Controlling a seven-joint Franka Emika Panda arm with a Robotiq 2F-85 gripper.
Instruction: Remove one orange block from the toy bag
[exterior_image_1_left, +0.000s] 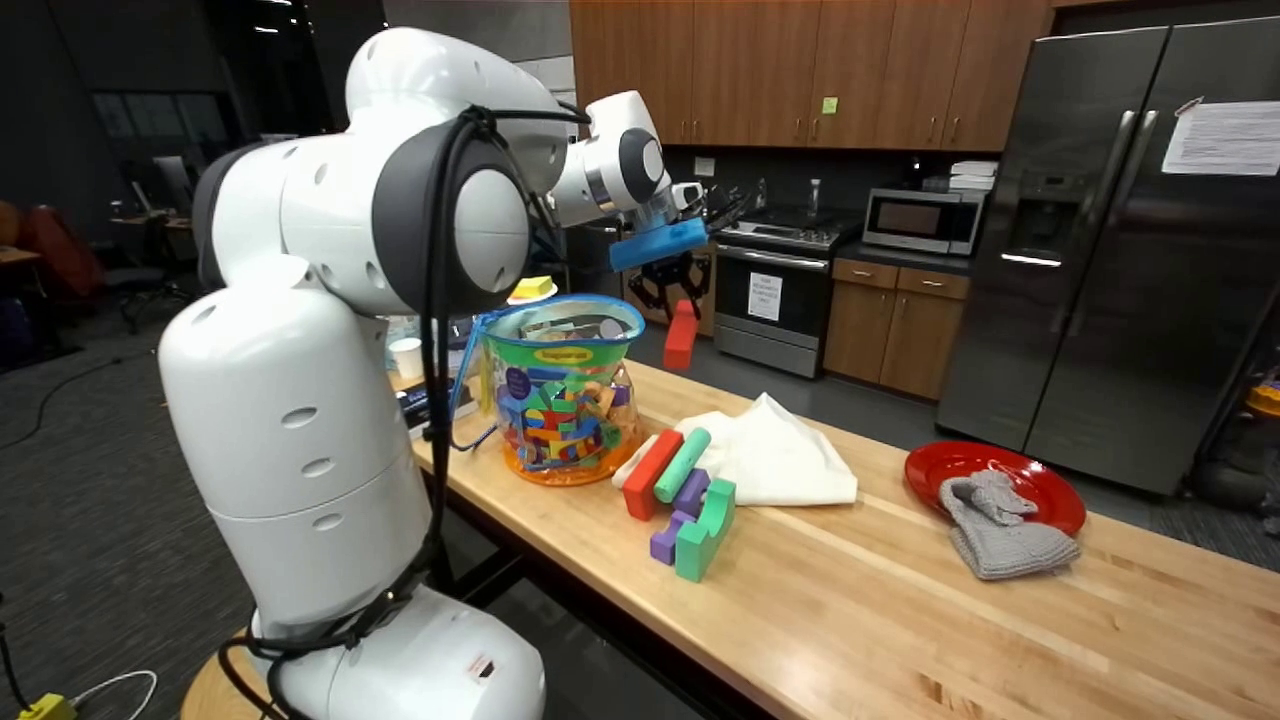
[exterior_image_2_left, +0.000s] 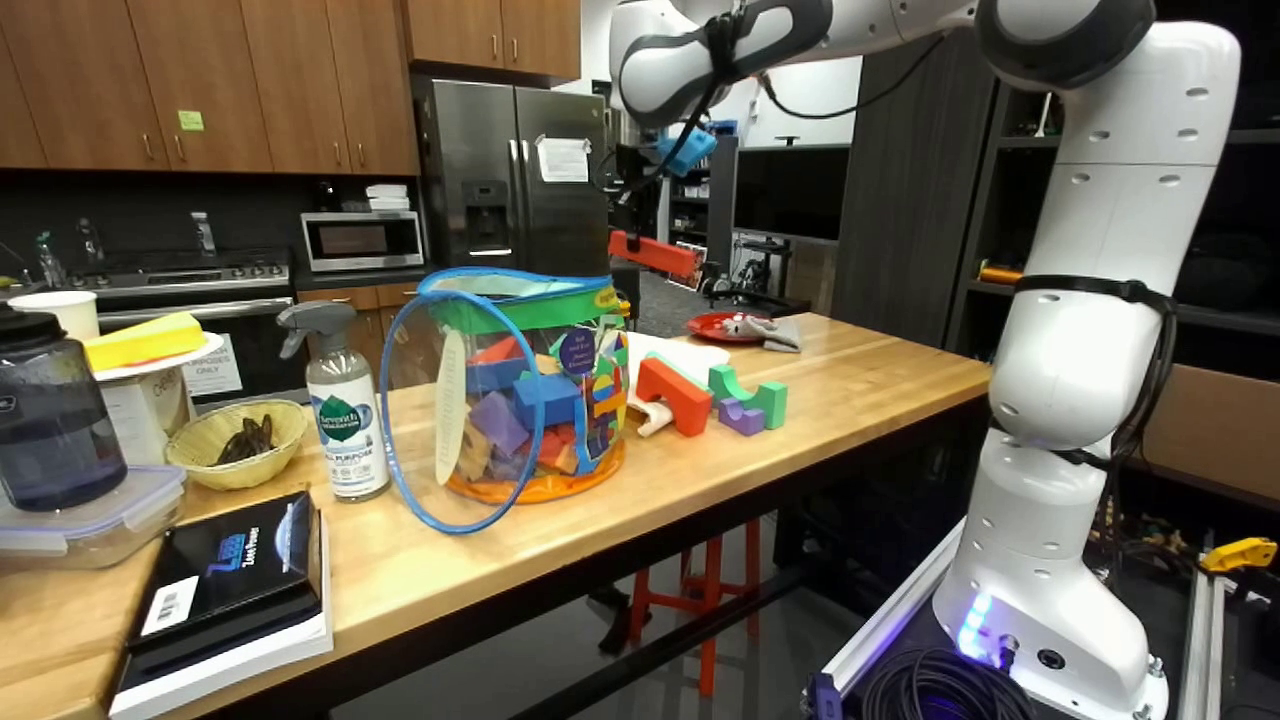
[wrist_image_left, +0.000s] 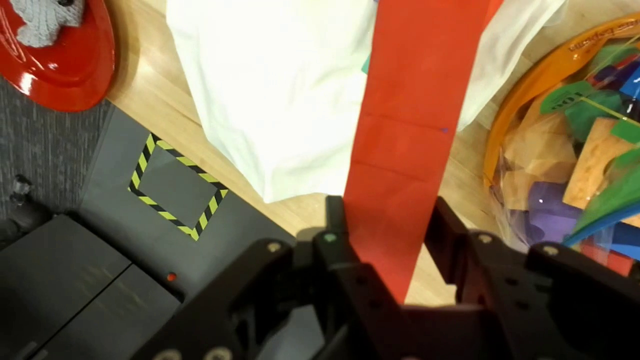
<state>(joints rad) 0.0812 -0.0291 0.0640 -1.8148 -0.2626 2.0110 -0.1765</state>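
The toy bag (exterior_image_1_left: 560, 355) stands upright on the table, see-through with blue trim and multicoloured blocks inside. Its round blue-edged lid hangs open down its side in an exterior view (exterior_image_2_left: 398, 455). My gripper (exterior_image_1_left: 684, 308) is shut on a long red-orange block (exterior_image_1_left: 680, 345) and holds it in the air beside the bag, above the white cloth. The held block also shows in an exterior view (exterior_image_2_left: 655, 255) and between the fingers in the wrist view (wrist_image_left: 410, 110). The bag's orange base and contents show at the right of the wrist view (wrist_image_left: 492, 145).
A white cloth (exterior_image_1_left: 775, 460) lies beside the bag. Loose blocks lie near it: a red one (exterior_image_1_left: 652, 475), a green cylinder (exterior_image_1_left: 682, 466), purple pieces and a green arch (exterior_image_1_left: 705, 530). A red plate (exterior_image_1_left: 930, 465) holds a grey cloth. A spray bottle (exterior_image_2_left: 345, 420) stands near the bag.
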